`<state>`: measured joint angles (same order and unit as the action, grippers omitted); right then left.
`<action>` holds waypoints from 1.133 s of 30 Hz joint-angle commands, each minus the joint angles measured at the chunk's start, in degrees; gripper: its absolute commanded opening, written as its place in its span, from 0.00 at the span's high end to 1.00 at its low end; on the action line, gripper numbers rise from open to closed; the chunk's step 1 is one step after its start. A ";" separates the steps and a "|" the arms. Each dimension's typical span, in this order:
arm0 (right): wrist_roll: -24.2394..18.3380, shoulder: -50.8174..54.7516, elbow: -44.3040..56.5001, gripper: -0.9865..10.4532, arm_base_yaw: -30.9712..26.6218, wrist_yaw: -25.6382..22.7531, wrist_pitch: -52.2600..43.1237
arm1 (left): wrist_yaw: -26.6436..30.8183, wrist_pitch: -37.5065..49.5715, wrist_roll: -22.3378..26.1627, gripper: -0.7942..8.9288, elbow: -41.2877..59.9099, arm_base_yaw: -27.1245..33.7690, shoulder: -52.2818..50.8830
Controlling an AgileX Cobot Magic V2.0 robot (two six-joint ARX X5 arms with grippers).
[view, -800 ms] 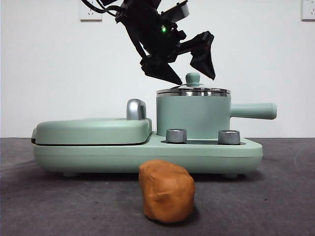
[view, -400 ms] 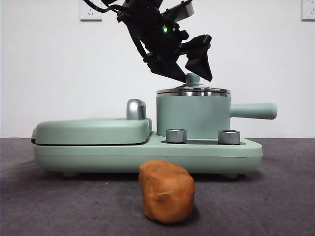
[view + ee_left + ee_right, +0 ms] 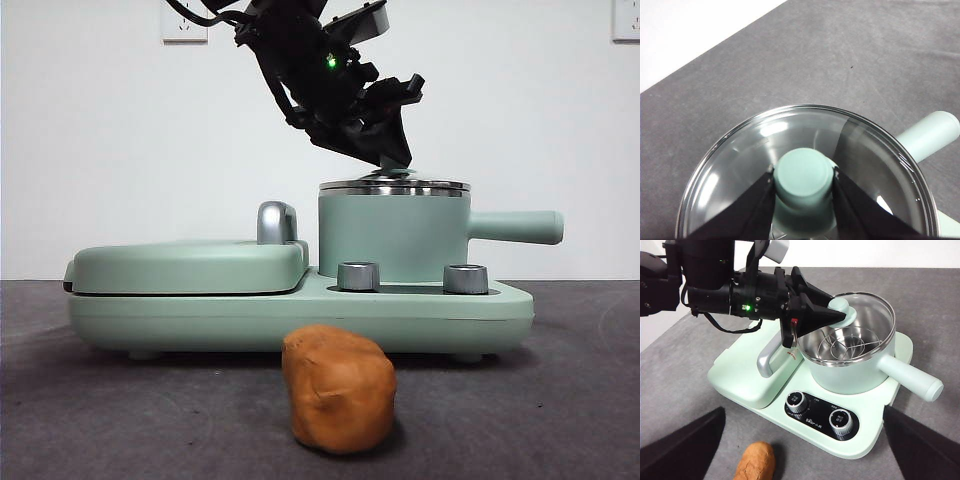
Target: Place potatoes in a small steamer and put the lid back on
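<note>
The potato (image 3: 338, 390) (image 3: 755, 462), an orange-brown dented lump, lies on the dark table in front of the appliance. The mint-green small steamer (image 3: 390, 235) (image 3: 850, 375) stands on the appliance's right half, its straight handle pointing right. The glass lid (image 3: 393, 186) (image 3: 740, 165) (image 3: 870, 310) rests on its steel rim. My left gripper (image 3: 393, 155) (image 3: 803, 172) (image 3: 842, 315) reaches down from above and is shut on the lid's green knob (image 3: 804, 175). My right gripper (image 3: 803, 409) hovers open above the front of the table, holding nothing.
A flat mint-green griddle (image 3: 190, 265) with a chrome handle (image 3: 277, 222) fills the appliance's left half. Two steel dials (image 3: 358, 276) (image 3: 465, 278) sit on the base in front of the pot. A steel rack (image 3: 845, 347) lies inside the pot. A white wall stands behind.
My left gripper stayed over the lid and its jaws went from open to shut on the knob. The potato and the steamer have not moved.
</note>
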<state>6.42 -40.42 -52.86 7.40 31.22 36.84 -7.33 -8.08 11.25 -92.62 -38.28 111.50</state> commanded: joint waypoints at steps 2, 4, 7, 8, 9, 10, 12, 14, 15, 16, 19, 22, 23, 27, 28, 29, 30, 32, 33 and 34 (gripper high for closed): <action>0.46 -0.35 -0.83 0.47 0.13 -0.22 -0.31 | -0.94 0.13 0.66 0.89 -1.33 -0.72 1.49; 0.46 -0.35 -0.83 0.47 0.13 -0.24 -0.31 | -0.94 0.48 0.44 0.89 -1.33 -0.72 1.49; 0.74 -0.35 -0.83 0.47 0.15 -2.36 0.11 | -0.94 1.81 -0.24 0.89 -1.44 -0.72 1.46; 0.70 -0.37 -0.83 0.47 0.15 -3.28 0.39 | -0.94 2.10 -0.42 0.89 -1.68 -0.72 1.44; 0.70 -0.42 -0.83 0.47 0.15 -3.76 0.55 | -0.96 2.03 -0.42 0.89 -1.99 -0.72 1.40; 0.70 -0.57 -0.83 0.47 0.22 -4.31 0.66 | -0.96 1.66 -0.50 0.89 -2.47 -0.72 1.33; 0.68 -0.72 -0.85 0.47 0.35 -4.50 0.66 | -0.96 0.59 -1.38 0.89 -3.56 -0.74 1.27; 0.63 -1.14 -1.03 0.47 0.35 -4.81 0.72 | -0.96 -0.42 -2.10 0.89 -4.61 -0.74 1.20; 0.44 -1.33 -1.27 0.47 0.35 -5.70 1.16 | -0.98 -1.01 -2.43 0.89 -5.18 -0.74 1.09; 0.28 -1.64 -1.68 0.47 0.44 -7.26 1.97 | -1.01 -1.55 -2.54 0.90 -5.68 -0.74 0.87; -1.40 -2.89 -3.45 0.47 1.36 -11.26 5.20 | -1.03 -2.27 -2.54 0.90 -6.40 -0.74 -0.09; -1.84 -4.70 -5.79 0.47 2.82 -13.88 8.90 | -1.03 -3.56 -2.54 0.90 -6.40 -0.59 -1.79; -1.99 -5.49 -6.60 0.47 3.30 -14.10 10.14 | -1.03 -3.98 -2.51 0.90 -6.40 -0.57 -2.29; -1.53 -9.27 -9.46 0.47 6.62 -14.73 14.75 | -1.03 -5.75 -2.49 0.90 -6.40 0.00 -4.55; -0.68 -10.27 -9.92 0.47 7.96 -14.80 15.52 | -1.03 -6.23 -2.49 0.90 -6.40 0.15 -5.18; 0.26 -11.10 -10.21 0.47 9.25 -14.80 15.98 | -1.03 -6.80 -2.49 0.90 -6.40 0.37 -5.75; 1.42 -12.04 -10.34 0.47 10.80 -14.84 16.13 | -1.03 -7.48 -2.49 0.90 -6.40 0.63 -6.43; 3.72 -13.88 -10.36 0.47 13.70 -15.37 16.02 | -1.03 -8.52 -2.47 0.90 -6.40 1.20 -7.54; 4.59 -14.93 -10.36 0.47 15.28 -15.76 15.96 | -1.03 -9.14 -2.47 0.90 -6.40 1.53 -8.20; 5.53 -16.00 -10.36 0.47 16.92 -16.57 15.91 | -1.03 -9.70 -2.47 0.90 -6.40 1.92 -8.79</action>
<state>9.21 -55.40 -62.11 23.14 15.11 53.15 -8.05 -18.79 9.19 -97.12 -36.29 103.22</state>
